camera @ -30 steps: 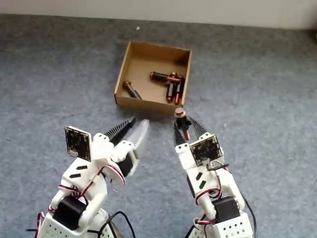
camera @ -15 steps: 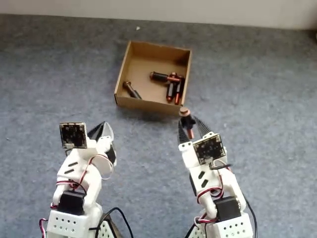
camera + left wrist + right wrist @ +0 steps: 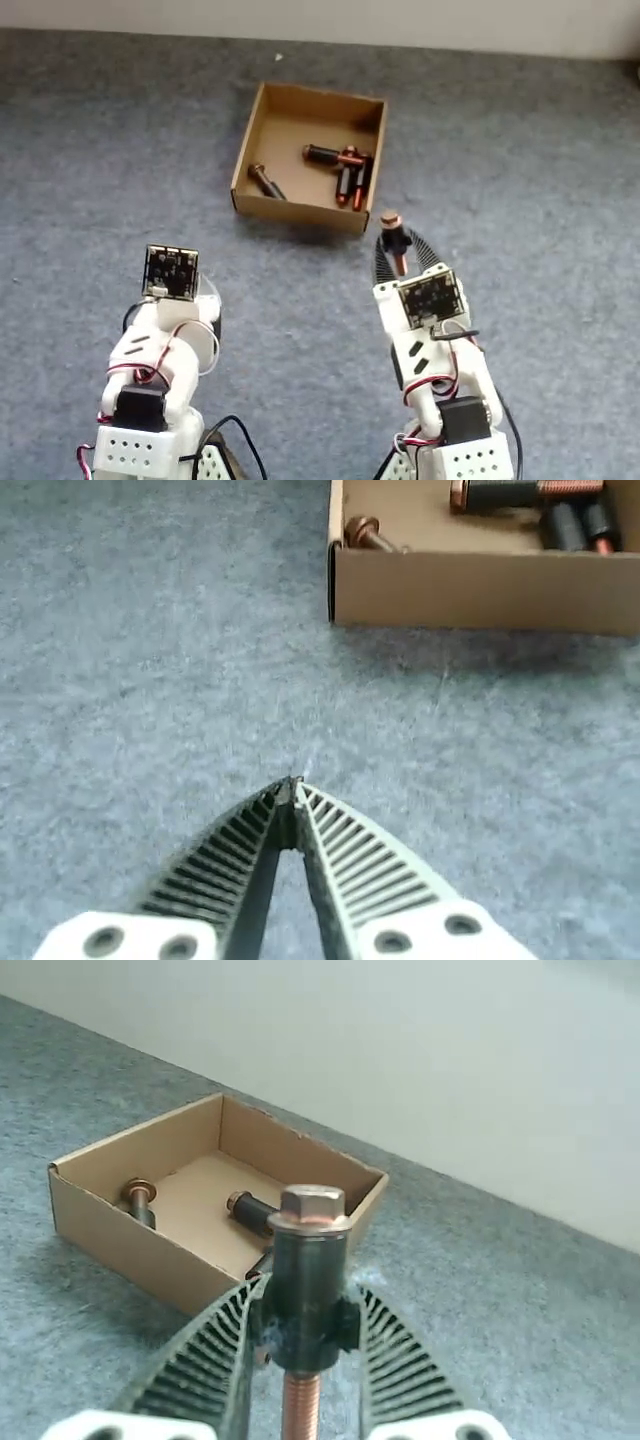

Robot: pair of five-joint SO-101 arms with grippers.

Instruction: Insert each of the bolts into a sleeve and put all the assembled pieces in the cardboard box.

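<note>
My right gripper (image 3: 397, 252) is shut on an assembled bolt-in-sleeve piece (image 3: 394, 240), held upright just in front of the cardboard box's near right corner. In the right wrist view the piece (image 3: 307, 1290) shows a copper hex head on top, a black sleeve and threaded copper below, clamped between the fingers (image 3: 218, 1345). The cardboard box (image 3: 263, 205) holds several assembled pieces (image 3: 345, 170), one (image 3: 266, 182) at its left wall. My left gripper (image 3: 291, 792) is shut with nothing in it, low over the carpet before the box (image 3: 480, 590).
Grey carpet covers the whole table surface. A pale wall strip (image 3: 400, 20) runs along the far edge. Open carpet lies to the left and right of the box.
The left arm has drawn back toward its base and its gripper has shut. The right gripper has shifted right and slightly back with the piece, which now stands more upright.
</note>
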